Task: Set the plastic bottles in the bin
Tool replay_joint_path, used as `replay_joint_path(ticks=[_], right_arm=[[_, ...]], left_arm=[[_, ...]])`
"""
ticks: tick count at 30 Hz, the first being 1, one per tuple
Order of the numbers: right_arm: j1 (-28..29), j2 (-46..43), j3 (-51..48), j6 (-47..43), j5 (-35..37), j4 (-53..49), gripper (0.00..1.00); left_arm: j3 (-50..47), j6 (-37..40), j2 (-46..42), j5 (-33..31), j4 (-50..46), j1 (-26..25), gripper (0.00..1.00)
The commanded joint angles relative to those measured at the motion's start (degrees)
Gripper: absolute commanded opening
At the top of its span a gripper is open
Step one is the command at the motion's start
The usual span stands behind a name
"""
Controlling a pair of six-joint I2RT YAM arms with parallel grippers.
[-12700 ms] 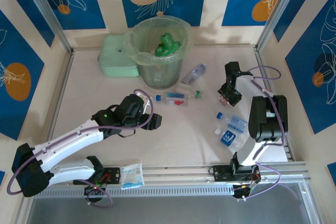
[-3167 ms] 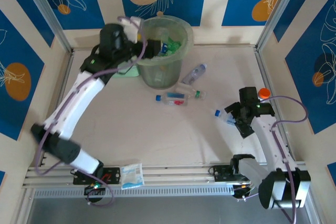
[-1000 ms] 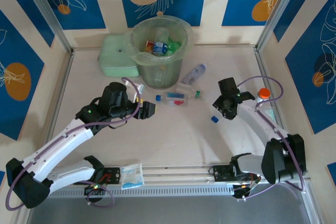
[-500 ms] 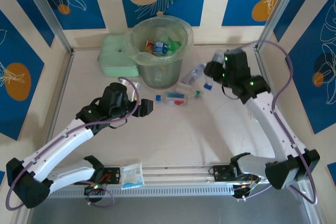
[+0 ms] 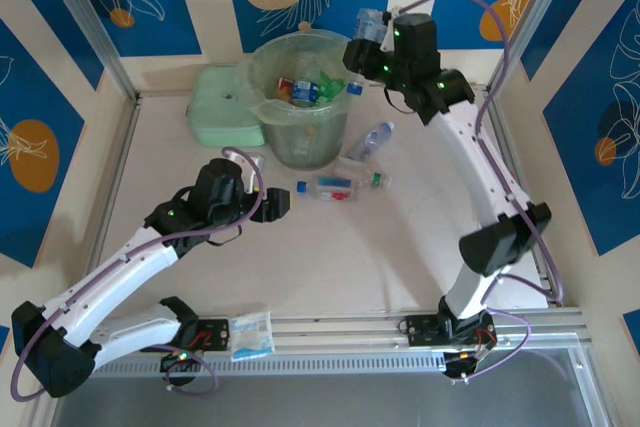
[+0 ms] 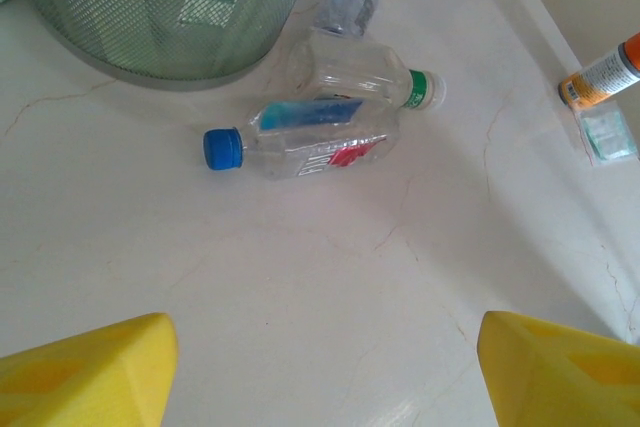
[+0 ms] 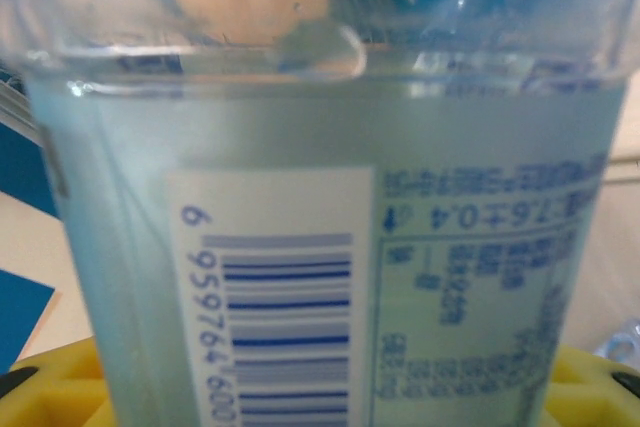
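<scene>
Yellow-padded, the right gripper (image 5: 366, 53) is clenched on a clear blue-labelled bottle (image 7: 320, 247) above the far right rim of the bin (image 5: 300, 137). The left gripper (image 6: 325, 367) hangs released, well above the table (image 6: 330, 267), near loose bottles (image 6: 300, 142) beside the bin.

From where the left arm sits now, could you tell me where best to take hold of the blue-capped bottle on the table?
I'd take the blue-capped bottle from above, across its body near the cap end. It lies flat on its side, and the green-capped bottle crowds its far side further along, leaving little finger room there.
</scene>
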Motion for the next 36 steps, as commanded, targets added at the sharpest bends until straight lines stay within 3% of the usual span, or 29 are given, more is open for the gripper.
replay_joint_path(ticks=[1, 10, 13, 20, 30, 36], right_arm=[[0.9, 4.9, 8.7, -3.6, 0.6, -2.9, 0.57], [2.5, 24.4, 35.4, -8.2, 5.0, -13.9, 0.56], [2.9, 27.6, 38.9, -8.6, 6.3, -15.3, 0.60], [2.9, 26.1, 34.6, -8.3, 7.7, -14.3, 0.79], [4.5, 17.8, 29.3, -8.9, 9.9, -12.4, 0.81], [5.3, 2.4, 8.8, -7.2, 12.0, -5.9, 0.81]], left_arm=[[-1.1, -0.8, -1.2, -1.0, -1.0, -0.4, 0.79], [-2.5, -1.1, -3.4, -2.0, -2.4, -0.4, 0.79], [-2.5, -1.0, -3.6, -2.4, -2.8, -0.4, 0.79], [-2.9, -0.9, -3.2, -2.1, -2.1, -0.4, 0.79], [-2.5, -0.1, -2.9, -2.1, -1.6, -0.3, 0.78], [-2.0, 1.4, -3.1, -2.9, -2.1, -0.4, 0.79]])
